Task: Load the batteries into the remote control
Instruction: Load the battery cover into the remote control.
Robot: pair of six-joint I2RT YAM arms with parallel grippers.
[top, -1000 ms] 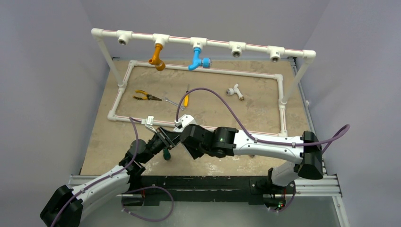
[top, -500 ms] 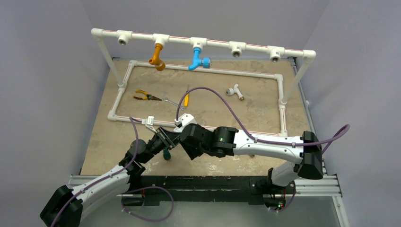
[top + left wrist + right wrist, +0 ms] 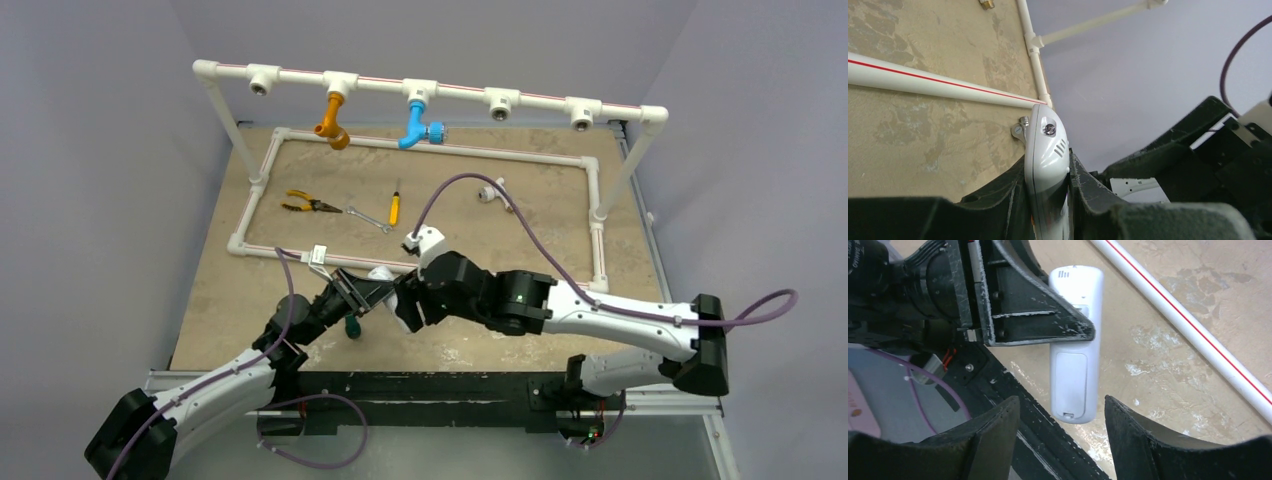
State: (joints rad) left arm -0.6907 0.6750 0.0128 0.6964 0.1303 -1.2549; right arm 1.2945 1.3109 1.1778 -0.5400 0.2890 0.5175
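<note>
We saw the left gripper (image 3: 357, 293) clamped tight on the remote control (image 3: 381, 273), low in the middle of the overhead view, just in front of the near bar of the white pipe frame (image 3: 520, 154). From the left wrist, the white handset stood squeezed between that gripper's two dark fingers (image 3: 1010, 192), with its rounded end poking up past them over the tan table (image 3: 908, 125).

From the right wrist, the remote control ran down the middle of the frame with its back toward the camera, showing a rectangular cover panel on its lower half. The right gripper (image 3: 1060, 407) sat at the bottom of that frame. Its fingers (image 3: 993, 435) were spread wide, one on each side of the handset's lower end, and they touched and held nothing.

Pliers (image 3: 305, 203), a wrench (image 3: 368, 217) and a yellow-handled screwdriver (image 3: 394, 208) lay inside the frame, upper left of centre.
</note>
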